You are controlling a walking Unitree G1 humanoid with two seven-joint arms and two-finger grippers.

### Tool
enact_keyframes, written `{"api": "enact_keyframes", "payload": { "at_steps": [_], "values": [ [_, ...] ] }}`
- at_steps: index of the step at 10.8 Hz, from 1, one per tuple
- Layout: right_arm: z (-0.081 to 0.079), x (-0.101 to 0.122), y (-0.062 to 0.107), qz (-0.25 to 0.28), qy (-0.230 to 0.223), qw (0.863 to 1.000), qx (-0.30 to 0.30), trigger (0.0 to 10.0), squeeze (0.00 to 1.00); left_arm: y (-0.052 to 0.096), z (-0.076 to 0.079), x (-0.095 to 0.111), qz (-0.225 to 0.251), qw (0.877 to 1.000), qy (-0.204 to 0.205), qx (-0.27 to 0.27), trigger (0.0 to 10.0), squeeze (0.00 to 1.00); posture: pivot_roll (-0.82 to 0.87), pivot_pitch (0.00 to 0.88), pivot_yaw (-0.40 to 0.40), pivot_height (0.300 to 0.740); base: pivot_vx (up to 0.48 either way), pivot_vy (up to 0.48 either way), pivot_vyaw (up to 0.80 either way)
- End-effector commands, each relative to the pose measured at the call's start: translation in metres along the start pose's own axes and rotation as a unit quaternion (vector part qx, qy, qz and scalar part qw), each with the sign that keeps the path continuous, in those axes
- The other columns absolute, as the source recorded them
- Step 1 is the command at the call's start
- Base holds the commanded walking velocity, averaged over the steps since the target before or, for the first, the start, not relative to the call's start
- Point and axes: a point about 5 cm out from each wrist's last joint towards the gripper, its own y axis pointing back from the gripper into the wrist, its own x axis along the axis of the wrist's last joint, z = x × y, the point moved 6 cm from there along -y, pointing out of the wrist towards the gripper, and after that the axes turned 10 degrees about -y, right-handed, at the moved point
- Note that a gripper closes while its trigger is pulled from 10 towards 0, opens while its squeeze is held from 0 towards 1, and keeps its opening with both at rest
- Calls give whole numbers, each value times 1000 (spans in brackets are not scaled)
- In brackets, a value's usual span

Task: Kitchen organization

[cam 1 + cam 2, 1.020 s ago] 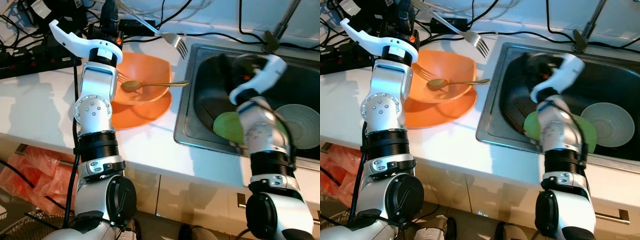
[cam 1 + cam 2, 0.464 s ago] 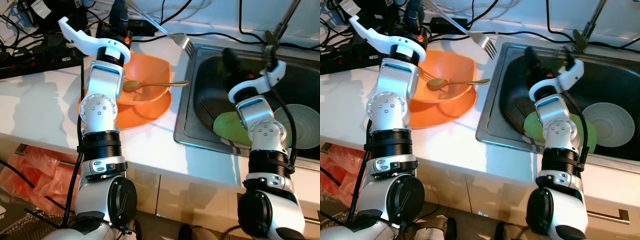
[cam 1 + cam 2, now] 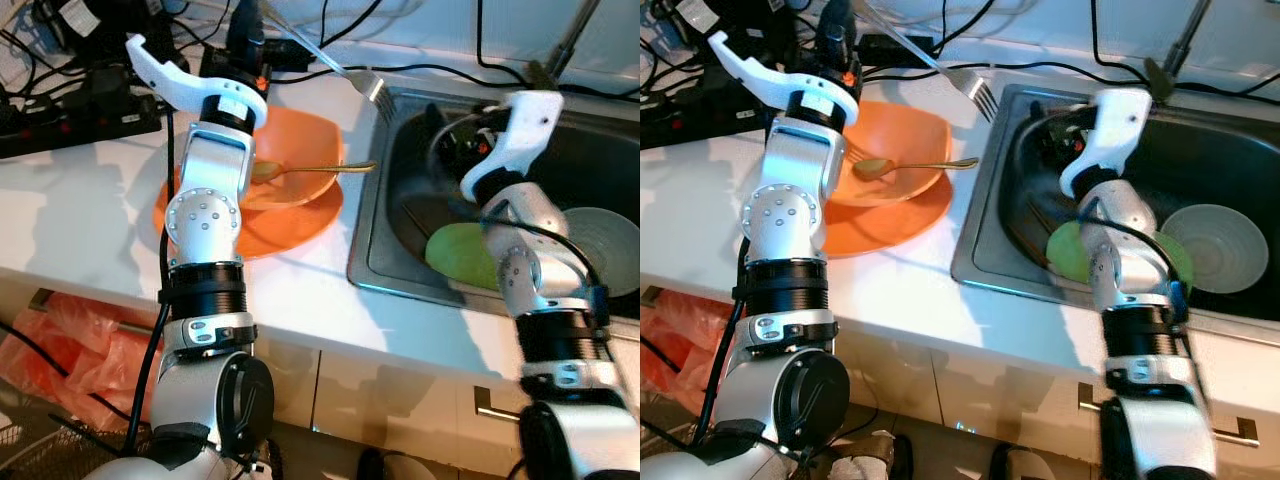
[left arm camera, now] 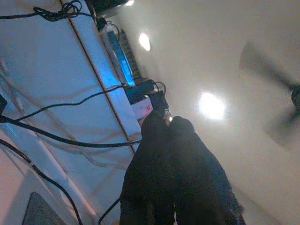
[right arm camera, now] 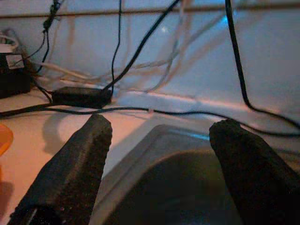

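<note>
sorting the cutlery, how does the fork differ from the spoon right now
The fork is silver; the spoon is gold. The fork is held up in the air by the left gripper, its tines out over the sink's edge, while the spoon lies in the orange bowl with its handle over the rim. Both are metal cutlery with long, thin handles.

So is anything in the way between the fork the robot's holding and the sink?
Nothing visible blocks it. The left gripper holds the fork in the air, its prongs already at the sink's far left corner. The right gripper hovers open over the sink, off to the side.
</note>
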Motion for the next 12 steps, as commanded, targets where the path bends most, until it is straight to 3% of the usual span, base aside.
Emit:
{"api": "enact_keyframes", "payload": {
  "at_steps": [1, 3, 9, 12],
  "values": [
    [-5, 7, 3, 19, 21, 999, 18, 10000, 0, -5, 23, -24, -14, 999, 36, -21, 10000, 0, 46, 126, 20, 723, 0, 0, 0],
    [-14, 6, 6, 19, 41, 998, 53, 10000, 0, -5, 24, -25, -17, 999, 38, -21, 10000, 0, 44, 128, 22, 723, 0, 0, 0],
    [-20, -7, 9, 7, 84, 994, 77, 10000, 0, -8, 37, -25, -10, 996, 77, -39, 10000, 0, 50, 131, 23, 723, 0, 0, 0],
    [-26, -9, 8, 10, 89, 993, 80, 10000, 0, -9, 45, -43, -40, 995, 85, -25, 10000, 0, 52, 127, 26, 723, 0, 0, 0]
  ]
}}
